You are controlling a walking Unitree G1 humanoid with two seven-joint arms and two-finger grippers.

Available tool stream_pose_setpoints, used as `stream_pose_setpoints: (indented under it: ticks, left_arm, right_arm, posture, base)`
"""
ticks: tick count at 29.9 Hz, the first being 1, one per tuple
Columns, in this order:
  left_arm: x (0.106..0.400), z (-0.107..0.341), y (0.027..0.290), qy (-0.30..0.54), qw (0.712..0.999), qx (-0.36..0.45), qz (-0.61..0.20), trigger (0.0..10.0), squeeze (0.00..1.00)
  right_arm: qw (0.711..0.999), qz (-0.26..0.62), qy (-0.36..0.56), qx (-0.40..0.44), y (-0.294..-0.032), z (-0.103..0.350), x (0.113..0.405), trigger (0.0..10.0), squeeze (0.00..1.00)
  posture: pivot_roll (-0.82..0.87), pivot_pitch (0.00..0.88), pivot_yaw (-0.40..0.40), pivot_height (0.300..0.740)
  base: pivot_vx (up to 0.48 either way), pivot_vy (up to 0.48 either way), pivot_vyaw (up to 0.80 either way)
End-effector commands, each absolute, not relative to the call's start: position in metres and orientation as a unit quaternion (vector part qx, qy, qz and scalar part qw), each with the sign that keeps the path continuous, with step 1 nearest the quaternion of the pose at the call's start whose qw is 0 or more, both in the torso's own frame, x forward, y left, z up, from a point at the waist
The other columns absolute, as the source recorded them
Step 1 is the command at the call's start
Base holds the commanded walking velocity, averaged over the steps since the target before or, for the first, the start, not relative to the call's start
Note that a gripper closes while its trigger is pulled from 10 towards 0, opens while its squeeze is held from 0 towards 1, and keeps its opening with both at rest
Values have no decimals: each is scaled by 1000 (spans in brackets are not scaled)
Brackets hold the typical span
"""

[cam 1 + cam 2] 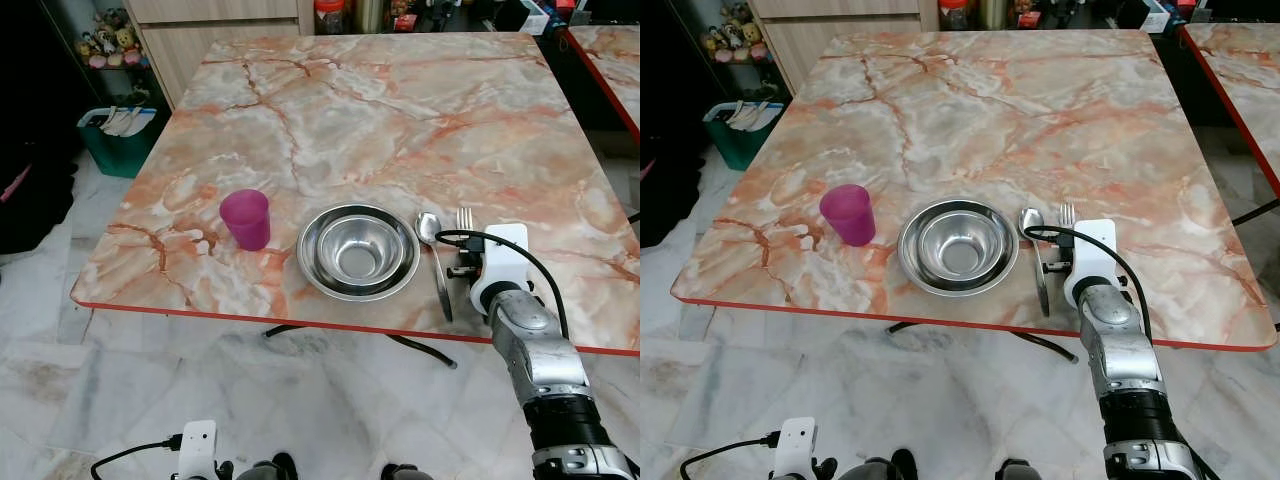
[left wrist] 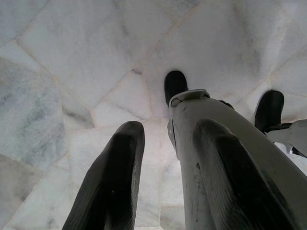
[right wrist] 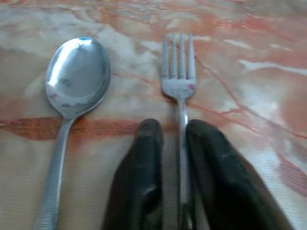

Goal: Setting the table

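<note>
Along the near edge of the marble table stand a purple cup and a steel bowl. Right of the bowl lie a spoon and a fork, side by side, their heads pointing away from me. My right gripper rests low on the table at the fork's handle, its two black fingers slightly open around the handle. The white wrist block covers the handle in the eye views. My left gripper hangs open beside my leg, over the floor.
A green bin stands on the floor left of the table. A wooden cupboard is behind it. Jars and boxes line the far edge. A second red-edged table stands at the right. Marble floor tiles lie in front.
</note>
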State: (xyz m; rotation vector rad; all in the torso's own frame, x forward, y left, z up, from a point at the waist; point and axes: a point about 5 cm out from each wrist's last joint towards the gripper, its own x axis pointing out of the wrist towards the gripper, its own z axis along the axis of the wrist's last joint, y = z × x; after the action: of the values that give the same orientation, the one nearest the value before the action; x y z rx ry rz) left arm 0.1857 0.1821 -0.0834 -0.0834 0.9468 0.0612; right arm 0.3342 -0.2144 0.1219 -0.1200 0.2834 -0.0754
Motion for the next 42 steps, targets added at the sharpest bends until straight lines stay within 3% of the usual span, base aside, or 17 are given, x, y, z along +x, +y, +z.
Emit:
stream_pose_setpoints:
  ticks: [1,12,16,17,20,27,31,42]
  left_arm:
    - [175,-88,187,476,878,-43,35,10000,0]
    - [175,-88,186,476,878,-45,34,10000,0]
    - [175,-88,186,476,878,-46,34,10000,0]
    - [175,-88,186,476,878,-46,34,10000,0]
    - [176,-88,186,473,879,-47,35,10000,0]
    - [176,-87,186,468,882,-48,34,10000,0]
    - [176,-88,186,469,881,-51,34,10000,0]
    - [175,-88,186,468,881,-49,35,10000,0]
  right_arm:
    - [985,-32,158,-52,-214,113,329,10000,1000]
    - [986,-29,154,-49,-211,115,330,10000,1000]
    - [994,-20,94,-43,-207,132,333,10000,1000]
    - [997,-17,65,-39,-206,141,334,10000,0]
    - [999,-17,-24,-25,-203,170,334,10000,0]
    - [992,-36,-120,-6,-204,203,332,10000,0]
    - [988,-29,-151,-6,-201,211,330,10000,0]
    - [985,-9,-170,-2,-189,214,330,10000,0]
  posture:
    - [-63,189,69,740]
    - [-61,186,68,740]
    - [-62,188,69,740]
    - [-62,188,69,740]
    - [-63,189,69,740]
    - [-65,182,71,740]
    - [-66,175,69,740]
    - [-59,153,68,740]
  base:
    - [0,0,0]
    - [0,0,0]
    - [0,0,0]
    - [0,0,0]
    - [0,0,0]
    - [0,0,0]
    - [0,0,0]
    - [0,473,0]
